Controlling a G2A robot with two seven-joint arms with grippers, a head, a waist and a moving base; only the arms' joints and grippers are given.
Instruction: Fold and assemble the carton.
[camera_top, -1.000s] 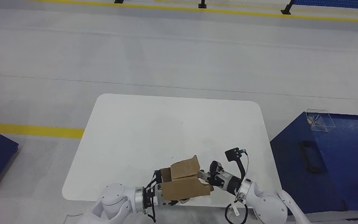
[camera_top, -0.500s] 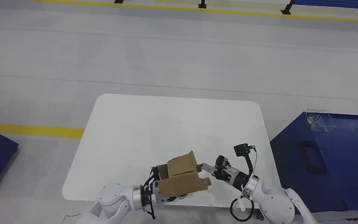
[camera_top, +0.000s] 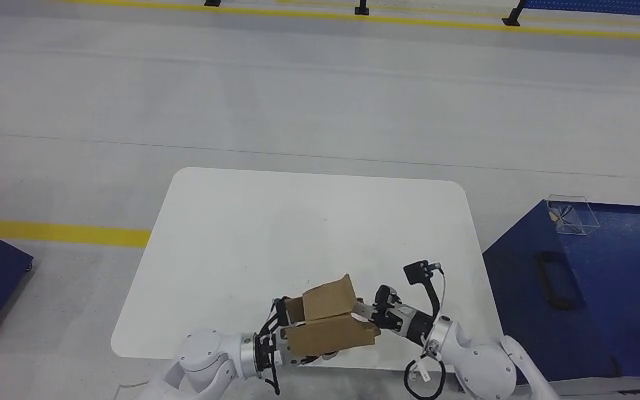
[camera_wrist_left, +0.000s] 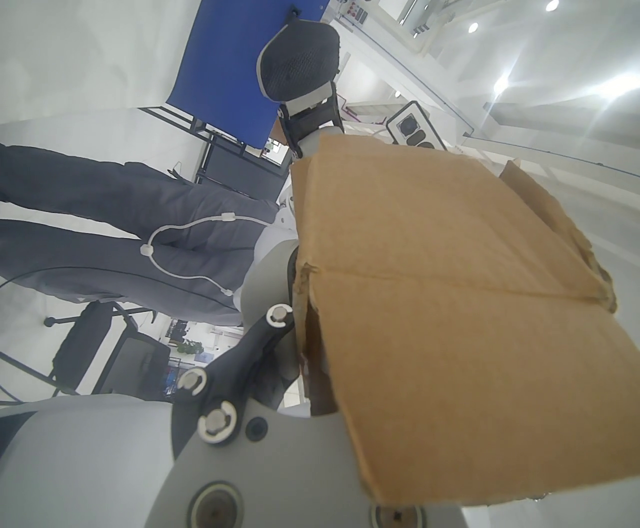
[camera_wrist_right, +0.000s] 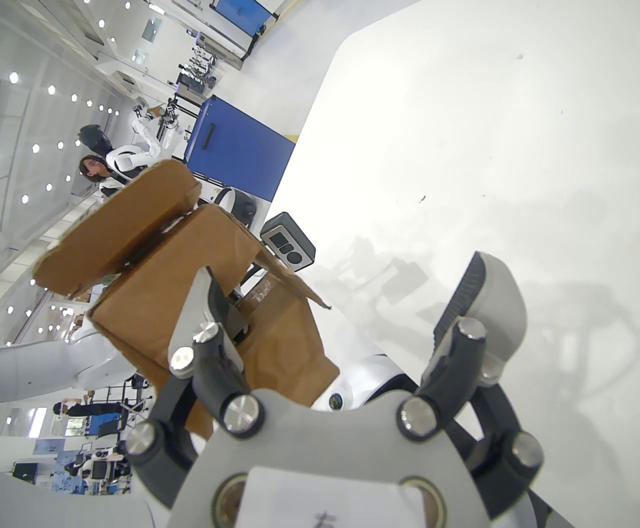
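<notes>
Carton (camera_top: 325, 322) is lower centre of the top view, at the near edge of the white table (camera_top: 300, 220). It is held up off the table. Its long axis runs roughly left-right in frame, with the right end tipped slightly up-frame. One flap (camera_top: 332, 297) stands up along the far side. Left gripper (camera_top: 280, 335) is clamped on the carton's left end. Right gripper (camera_wrist_right: 345, 290) is at the right end, jaws spread, one finger (camera_wrist_right: 212, 305) against the cardboard, the other over bare table.

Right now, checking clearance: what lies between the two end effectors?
The carton, spanning from left end effector to right end effector; top view shows it.
</notes>
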